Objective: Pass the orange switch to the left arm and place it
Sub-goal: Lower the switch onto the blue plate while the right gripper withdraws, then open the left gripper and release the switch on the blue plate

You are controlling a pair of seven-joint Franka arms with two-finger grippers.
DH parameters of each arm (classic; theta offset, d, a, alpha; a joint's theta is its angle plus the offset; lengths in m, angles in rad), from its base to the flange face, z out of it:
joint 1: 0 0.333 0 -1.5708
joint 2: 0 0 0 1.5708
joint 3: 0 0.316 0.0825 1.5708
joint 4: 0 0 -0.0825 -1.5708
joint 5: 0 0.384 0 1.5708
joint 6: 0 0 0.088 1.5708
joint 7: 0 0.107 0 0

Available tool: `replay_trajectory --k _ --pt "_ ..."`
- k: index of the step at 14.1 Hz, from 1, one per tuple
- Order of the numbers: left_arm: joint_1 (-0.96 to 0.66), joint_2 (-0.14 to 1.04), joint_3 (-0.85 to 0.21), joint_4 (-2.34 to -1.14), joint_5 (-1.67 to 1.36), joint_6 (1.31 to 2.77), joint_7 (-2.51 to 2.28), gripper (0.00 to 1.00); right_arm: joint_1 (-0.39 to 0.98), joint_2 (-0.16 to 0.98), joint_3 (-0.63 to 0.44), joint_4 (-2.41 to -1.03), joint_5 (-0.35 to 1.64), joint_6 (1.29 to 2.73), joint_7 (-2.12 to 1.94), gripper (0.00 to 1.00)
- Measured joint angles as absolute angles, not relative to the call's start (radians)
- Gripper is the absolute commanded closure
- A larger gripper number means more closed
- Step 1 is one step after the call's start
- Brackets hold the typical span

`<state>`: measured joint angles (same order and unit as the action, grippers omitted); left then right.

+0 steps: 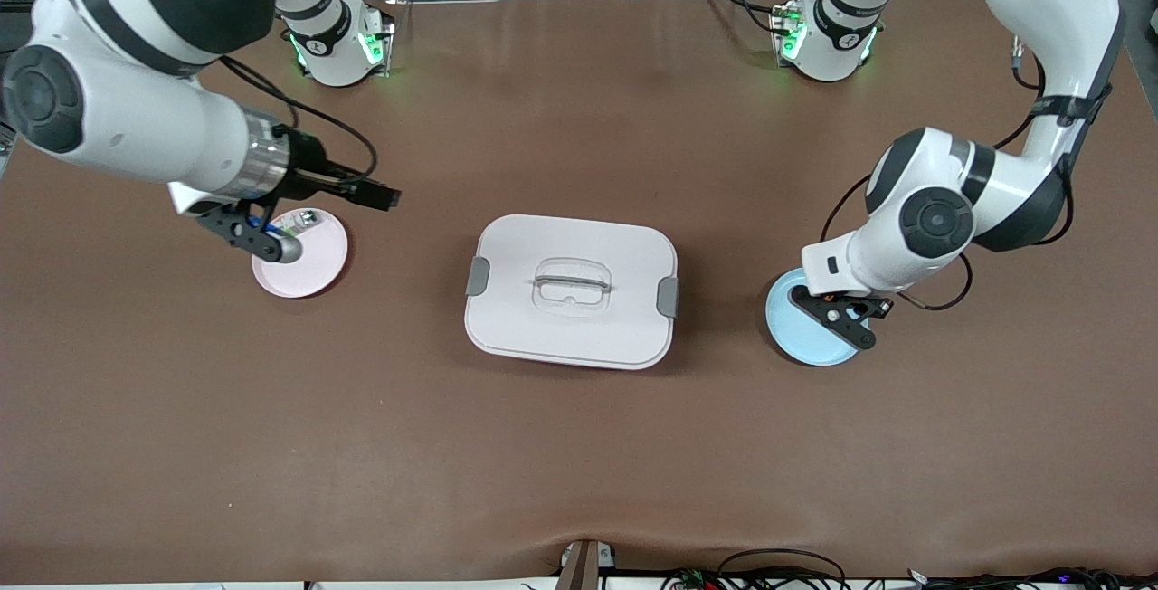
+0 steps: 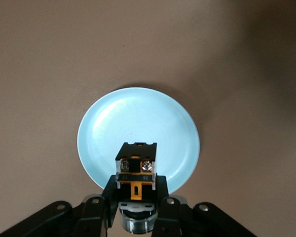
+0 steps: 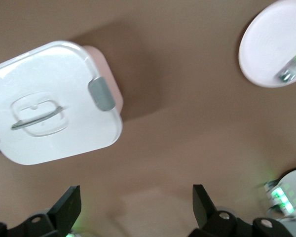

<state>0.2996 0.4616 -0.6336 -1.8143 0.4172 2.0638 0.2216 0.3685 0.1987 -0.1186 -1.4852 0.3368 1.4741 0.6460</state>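
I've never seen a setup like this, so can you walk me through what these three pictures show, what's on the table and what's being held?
Two white robot arms stand at a brown table, each ending in a two-finger gripper. One picture looks down from a high camera facing them; the other two come from cameras on the arms' wrists. In the middle lies a white box with grey latches. The left gripper is shut on the orange switch, holding it over a blue plate. The right gripper is open and holds nothing, up above the table near a pink plate that carries a small green-and-silver piece.
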Motion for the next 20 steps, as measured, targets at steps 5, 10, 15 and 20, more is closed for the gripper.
replay_trajectory --k 5,10,15,20 --pt "0.299 0.565 -0.635 -1.842 0.555 2.144 0.252 1.0 0.243 0.108 -0.124 -1.577 0.204 1.468 0.338 0.0" --pt "0.305 0.633 -0.634 -1.857 0.652 2.209 0.338 1.0 0.165 0.045 -0.125 -1.633 0.089 1.478 0.17 0.0" --pt "0.318 0.663 -0.634 -1.861 0.69 2.221 0.368 0.0 0.147 -0.073 -0.124 -1.765 0.019 1.589 0.097 0.0" --pt "0.334 0.657 -0.637 -1.852 0.69 2.227 0.339 0.0 0.121 -0.171 -0.124 -1.845 -0.003 1.631 0.044 0.0"
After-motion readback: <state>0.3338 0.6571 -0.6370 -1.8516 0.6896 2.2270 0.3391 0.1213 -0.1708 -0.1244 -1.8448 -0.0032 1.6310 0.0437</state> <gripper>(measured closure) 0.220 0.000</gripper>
